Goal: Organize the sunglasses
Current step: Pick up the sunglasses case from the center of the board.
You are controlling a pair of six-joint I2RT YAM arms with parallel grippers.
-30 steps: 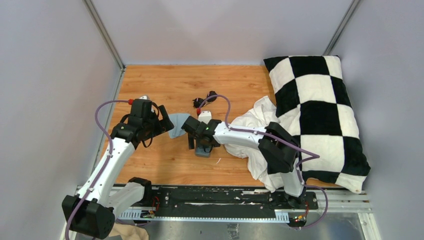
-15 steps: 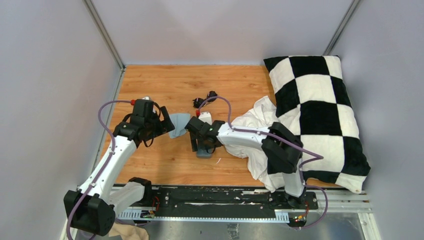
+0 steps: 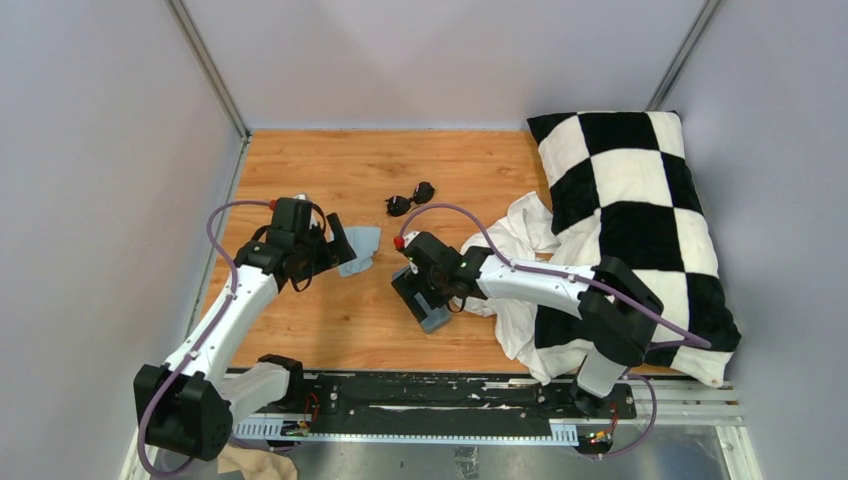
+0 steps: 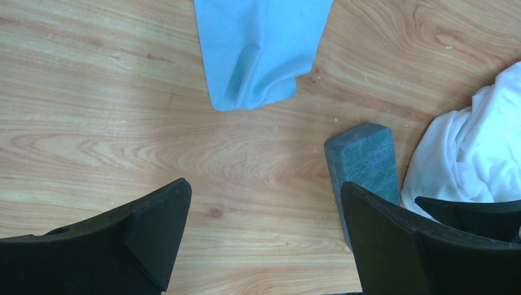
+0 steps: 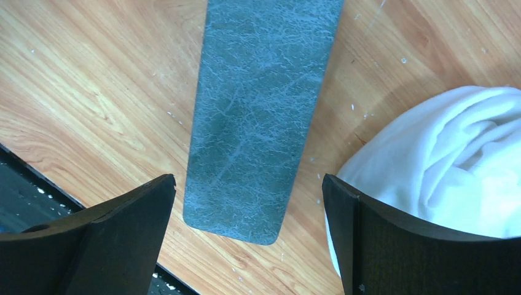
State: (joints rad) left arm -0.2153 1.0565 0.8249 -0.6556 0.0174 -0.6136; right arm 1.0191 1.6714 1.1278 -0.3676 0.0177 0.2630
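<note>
Closest to the front rail, the grey-blue case (image 5: 258, 110) lies shut on the wooden table (image 3: 300, 160), one long side just beside the heap of white cloth (image 5: 442, 160). The right gripper (image 5: 246, 246) hangs over it with its jaws spread wide, one finger to each side of the case and nothing between them. To my eye it is lined up across the narrow width, which is the only way those fingers could take such a slab. I cannot tell whether the tips touch the wood.

A little further in and to the left, the left gripper (image 4: 264, 246) is spread open as well and holds nothing, with bare wood under it. The small blue cloth (image 4: 258, 49) lies crumpled just ahead of its fingers. I take it for the wiping cloth that goes with the case, so the arm looks parked within reach of it.

Beyond both arms, the sunglasses (image 3: 411, 200) sit alone on open wood near the middle of the table, well apart from either claw and from the case. They are too small for me to say whether the temples are folded. Since the case is closed, I judge it must be opened before they can go in.

Farthest back on the right, the black-and-white checked pillow (image 3: 640, 220) leans into the corner, out of the way
</note>
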